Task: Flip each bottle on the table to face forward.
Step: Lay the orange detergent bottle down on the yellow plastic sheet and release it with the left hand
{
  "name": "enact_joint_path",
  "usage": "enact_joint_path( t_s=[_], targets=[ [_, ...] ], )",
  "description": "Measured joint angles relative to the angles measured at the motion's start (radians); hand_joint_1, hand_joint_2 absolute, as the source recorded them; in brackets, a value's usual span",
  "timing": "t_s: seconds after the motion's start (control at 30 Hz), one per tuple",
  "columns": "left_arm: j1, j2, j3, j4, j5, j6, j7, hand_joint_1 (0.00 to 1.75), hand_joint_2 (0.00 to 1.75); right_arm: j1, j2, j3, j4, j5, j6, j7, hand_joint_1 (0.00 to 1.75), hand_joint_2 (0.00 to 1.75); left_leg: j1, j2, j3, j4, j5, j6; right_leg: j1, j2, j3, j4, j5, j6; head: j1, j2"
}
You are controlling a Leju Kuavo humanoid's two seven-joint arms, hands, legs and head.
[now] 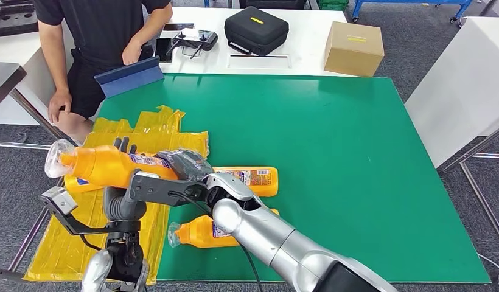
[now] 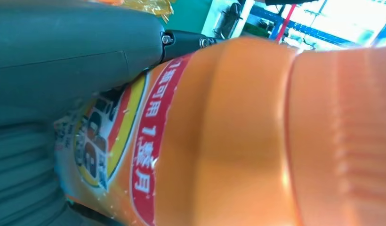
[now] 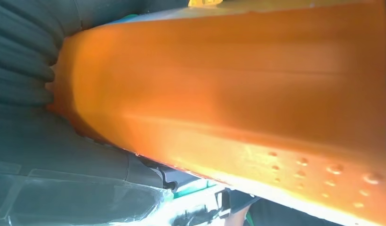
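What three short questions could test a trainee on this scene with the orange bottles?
1. True or false: the raised bottle is held by both hands.
2. How many orange bottles lie on the green table?
3. Which lies under the left side of the scene? A) yellow bags B) a white towel C) a wooden tray

Key
1. False: only the right hand grips it, cap pointing left.
2. Two: the far bottle behind the right arm, and the near bottle by the front edge.
3. A: the yellow bags.
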Motion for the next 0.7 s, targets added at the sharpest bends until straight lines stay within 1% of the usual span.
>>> enact_joint_path(
  t_s=[0.2,0.67,0.7],
  targets=[
    [-0.021,0.002,0.001,0.0,0.002,-0.004,-0.003,0.0,1.75,0.002,-0.001,-0.001,0.002,-0.031,-0.002,-0.003,1.71,1.75,0.0,0.0,0.0,0.0,0.0,0.0,0.0,0.0,0.0,0.0,0.0,0.0,0.0,0.0],
    [-0.028,0.009,0.002,0.0,0.004,-0.011,-0.004,0.0,1.75,0.001,-0.002,0.0,0.011,-0.058,-0.002,0.0,1.72,1.75,0.0,0.0,0.0,0.0,0.0,0.0,0.0,0.0,0.0,0.0,0.0,0.0,0.0,0.0],
    [-0.028,0.01,0.002,0.0,0.004,-0.011,-0.004,0.02,1.75,0.001,-0.002,0.0,0.011,-0.059,-0.002,0.0,1.73,1.75,0.0,0.0,0.0,0.0,0.0,0.0,0.0,0.0,0.0,0.0,0.0,0.0,0.0,0.0]
  ],
)
